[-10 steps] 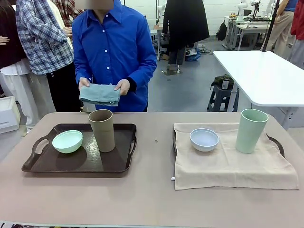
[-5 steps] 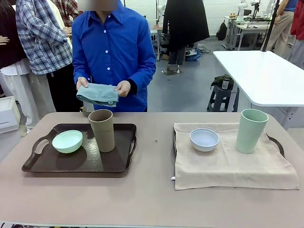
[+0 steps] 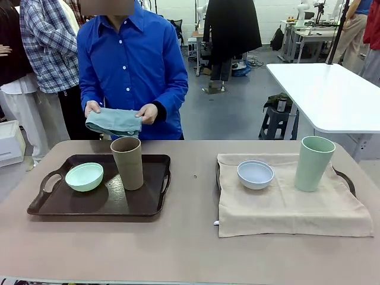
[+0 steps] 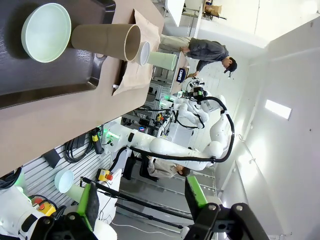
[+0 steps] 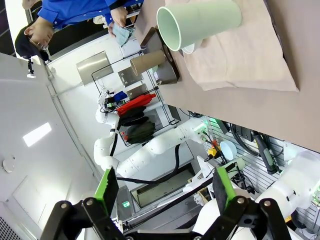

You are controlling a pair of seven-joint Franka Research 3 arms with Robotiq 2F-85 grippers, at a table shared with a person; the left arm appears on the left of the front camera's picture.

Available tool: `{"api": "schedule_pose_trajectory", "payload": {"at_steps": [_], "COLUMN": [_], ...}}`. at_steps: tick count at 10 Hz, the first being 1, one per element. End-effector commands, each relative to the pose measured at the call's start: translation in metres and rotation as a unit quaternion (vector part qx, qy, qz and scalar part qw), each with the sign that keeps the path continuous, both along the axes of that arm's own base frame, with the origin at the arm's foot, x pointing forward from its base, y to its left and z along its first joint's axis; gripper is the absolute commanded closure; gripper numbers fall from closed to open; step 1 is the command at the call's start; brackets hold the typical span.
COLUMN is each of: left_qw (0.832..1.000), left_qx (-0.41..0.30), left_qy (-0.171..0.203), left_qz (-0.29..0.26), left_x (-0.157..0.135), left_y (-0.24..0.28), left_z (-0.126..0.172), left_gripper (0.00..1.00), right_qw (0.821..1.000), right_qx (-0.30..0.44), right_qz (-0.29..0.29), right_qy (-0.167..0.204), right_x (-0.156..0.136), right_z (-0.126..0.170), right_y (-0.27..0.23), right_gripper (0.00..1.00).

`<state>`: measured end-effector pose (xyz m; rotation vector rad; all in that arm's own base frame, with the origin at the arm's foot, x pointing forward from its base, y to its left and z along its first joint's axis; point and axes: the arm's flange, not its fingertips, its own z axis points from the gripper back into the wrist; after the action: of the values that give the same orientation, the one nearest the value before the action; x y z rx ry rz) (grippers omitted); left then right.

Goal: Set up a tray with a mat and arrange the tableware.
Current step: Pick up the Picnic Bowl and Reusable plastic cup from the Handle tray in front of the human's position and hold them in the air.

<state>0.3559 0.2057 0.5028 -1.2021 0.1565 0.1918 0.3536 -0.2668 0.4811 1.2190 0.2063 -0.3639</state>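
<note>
We judge the job about half done. On our right, the beige cloth mat point(image 3: 291, 208) is spread over a dark tray whose handle point(image 3: 347, 180) peeks out at the side. The pale blue-white matte round bowl point(image 3: 255, 174) and the tall pale green handleless cup point(image 3: 313, 163) stand on the mat, apart from each other. On our left, the dark brown tray with cut-out handles point(image 3: 77, 208) has no mat: the mint green matte round bowl point(image 3: 84, 176) and the tall tan-brown handleless cup point(image 3: 127, 162) sit on its bare floor, just beside each other. The person in the blue shirt point(image 3: 133, 65) holds a folded teal cloth point(image 3: 113, 122) beyond that tray. We take the cloth for the second mat, so what is left is probably to clear that tray, lay the cloth and set bowl and cup back. Our left gripper point(image 4: 142, 200) has its green-padded fingers point(image 4: 90, 202) spread wide, gripping and touching nothing, away from the tableware. Our right gripper point(image 5: 165, 187) likewise stands wide apart and empty
</note>
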Motion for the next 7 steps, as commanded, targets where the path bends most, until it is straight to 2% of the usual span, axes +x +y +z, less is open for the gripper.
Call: {"api": "schedule_pose_trajectory", "payload": {"at_steps": [1,7], "left_qw": [1.000,1.000], "left_qx": [-0.002,-0.002], "left_qy": [0.005,0.005], "left_qz": [-0.003,-0.003], "left_x": [0.0000,0.0000], "left_y": [0.0022,0.0022], "left_z": [0.0033,0.0033], "left_gripper": [0.08,0.08], "right_qw": [1.000,1.000], "right_qx": [0.005,0.005], "right_qz": [-0.006,-0.006], "right_qy": [0.007,0.007], "right_x": [-0.0010,-0.0010], "right_z": [0.0001,0.0001], "right_y": [0.0006,0.0006], "right_gripper": [0.00,0.00]}}
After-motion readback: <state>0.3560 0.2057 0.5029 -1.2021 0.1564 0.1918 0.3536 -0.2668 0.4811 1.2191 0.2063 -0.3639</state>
